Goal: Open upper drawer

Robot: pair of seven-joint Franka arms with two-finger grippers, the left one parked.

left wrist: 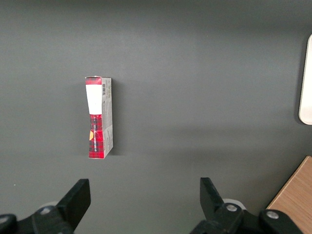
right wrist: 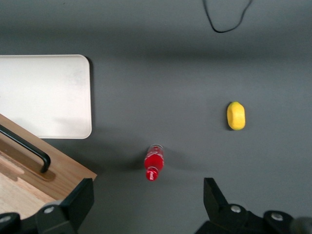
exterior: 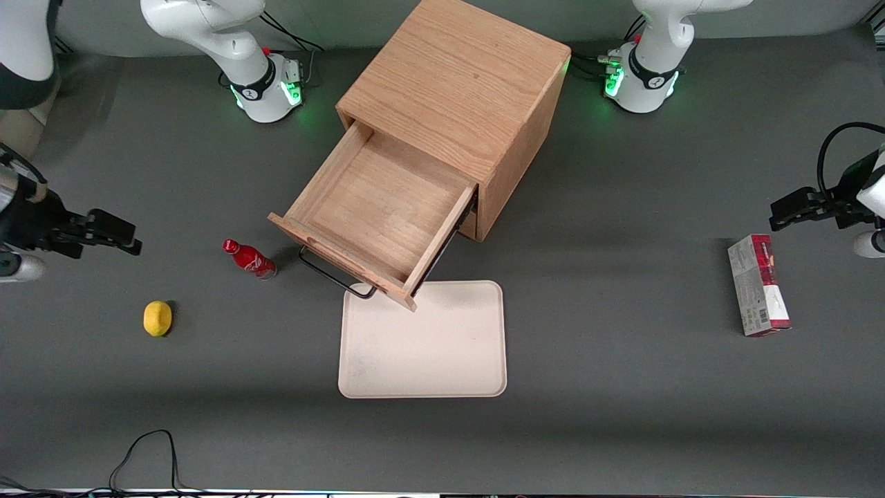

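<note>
Already your upper drawer [exterior: 377, 214] stands pulled well out of the cabinet [exterior: 456, 90], its bare wooden floor open to the front camera and its front board overhanging the corner of the white tray [exterior: 423, 342]. Its dark bar handle [exterior: 337, 274] runs along that front board, slanted across the table rather than square to its edge, so the drawer's pull line runs diagonally toward the front camera and your working arm's end. You can judge the task as good as done; whether any travel is left in the slides is hard to say from these views.

Your gripper [exterior: 114, 235] hangs well apart from the handle, out at the working arm's end of the table, fingers [right wrist: 73, 202] spread wide with nothing between them. Between it and the drawer stands a small red bottle [exterior: 249, 258], close to the handle's nearer end. A lemon [exterior: 157, 318] lies nearer the front camera than the bottle. A red and white box [exterior: 758, 285] sits toward the parked arm's end.

Should you go back for a further pull, you would reach past the bottle, so mind it.
</note>
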